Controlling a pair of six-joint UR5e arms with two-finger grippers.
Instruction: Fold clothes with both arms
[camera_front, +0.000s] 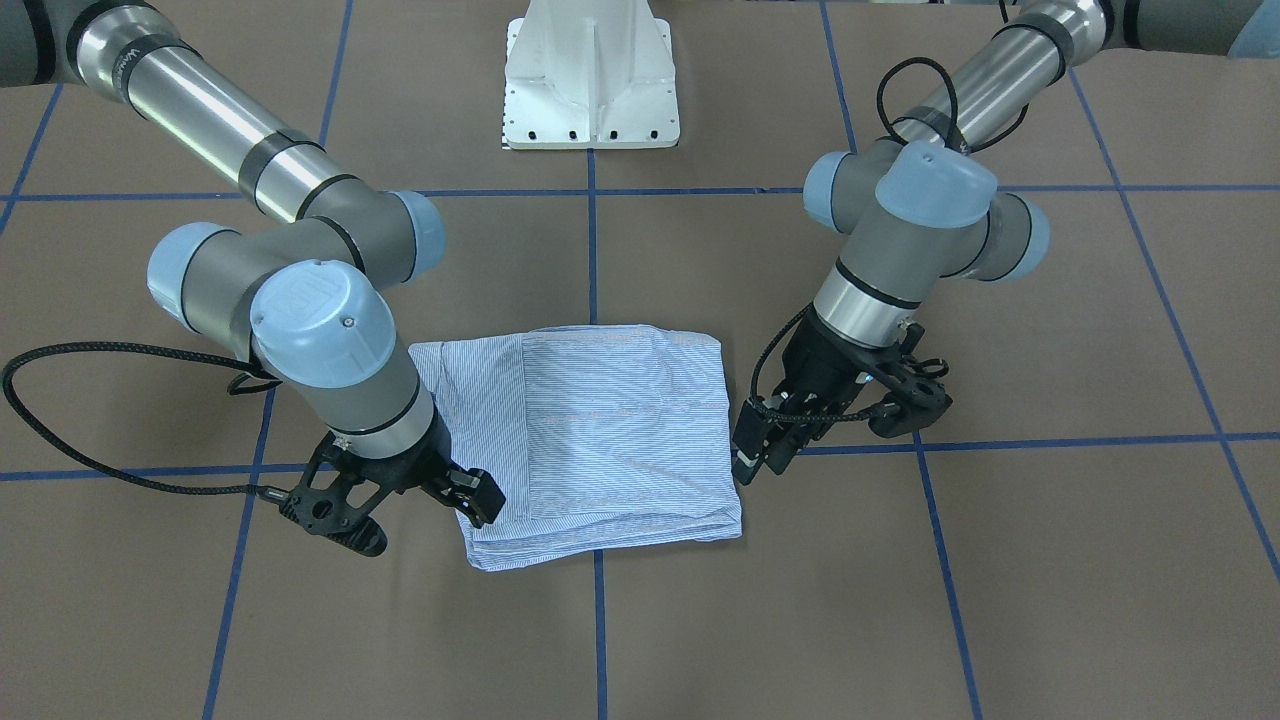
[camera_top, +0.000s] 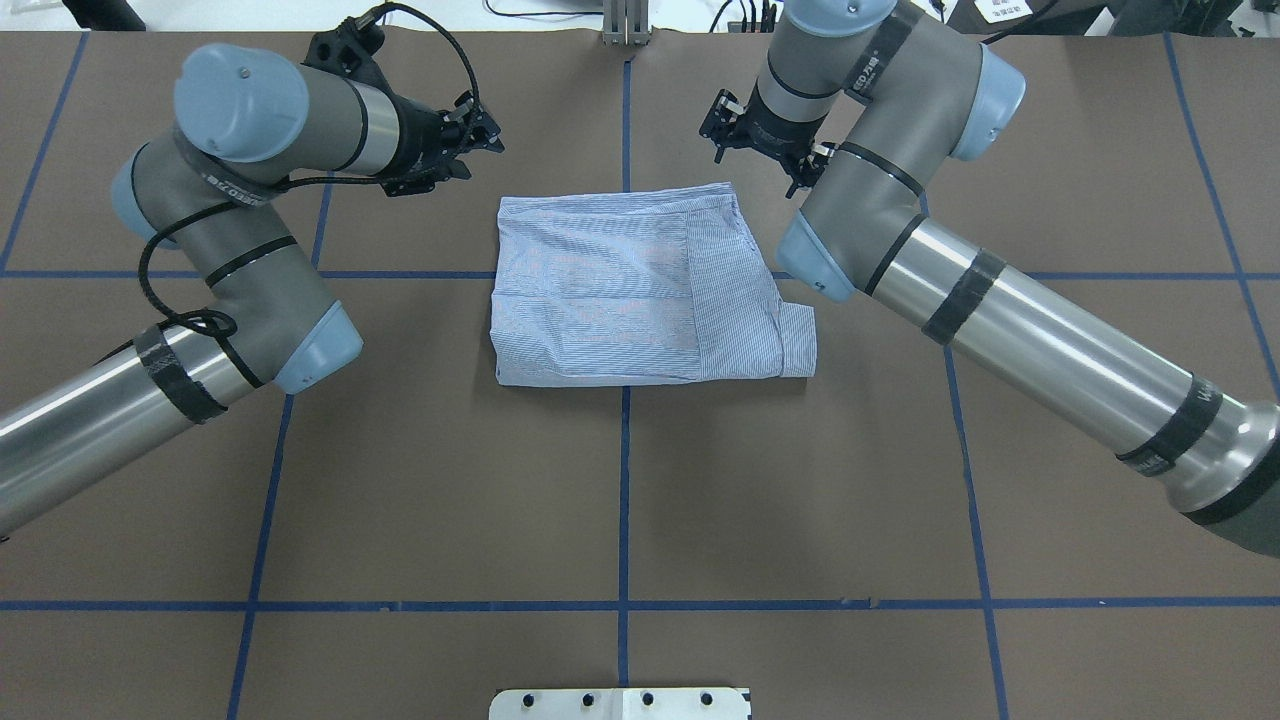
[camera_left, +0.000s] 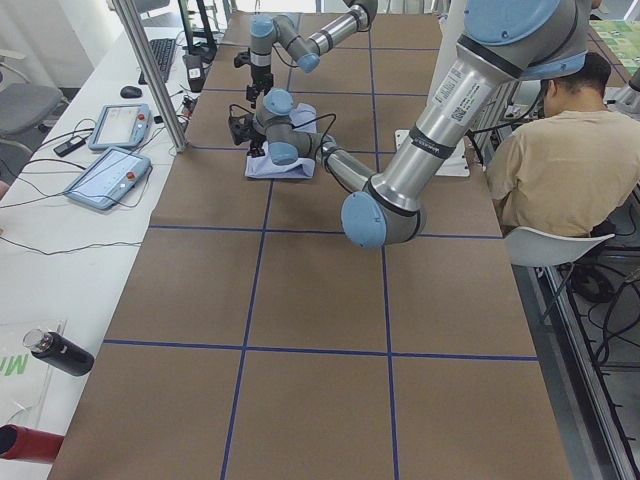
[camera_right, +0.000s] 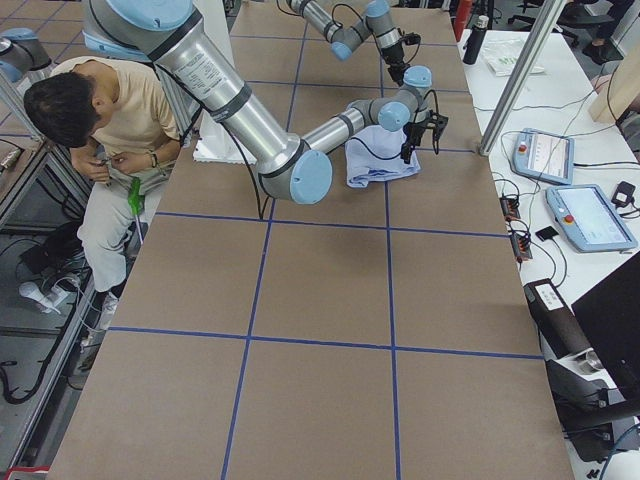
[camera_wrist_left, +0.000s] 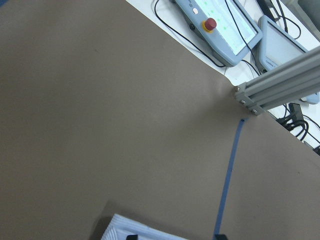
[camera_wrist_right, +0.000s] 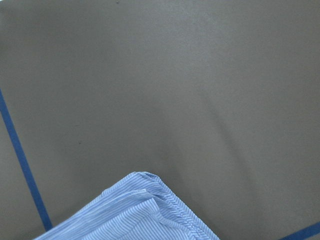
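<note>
Shirt (camera_front: 620, 430) folded square, flat on table (camera_front: 900, 600), mid-frame, left pincer (camera_front: 765, 455) by its right edge, tips apart, right pincer (camera_front: 465, 492) over lower-left corner, apart too

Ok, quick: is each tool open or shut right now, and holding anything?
Left tool: open, holding nothing, beside the shirt.
Right tool: open, holding nothing, at the shirt's other side.

I had the left arm (camera_top: 235, 265) bent at the elbow, its left gripper (camera_front: 765, 455) pointing down, fingertips (camera_wrist_left: 131, 236) parted. The right arm (camera_top: 1050, 340) was bent likewise, right gripper (camera_front: 478, 497) angled down; its jaws stood wide open.
</note>
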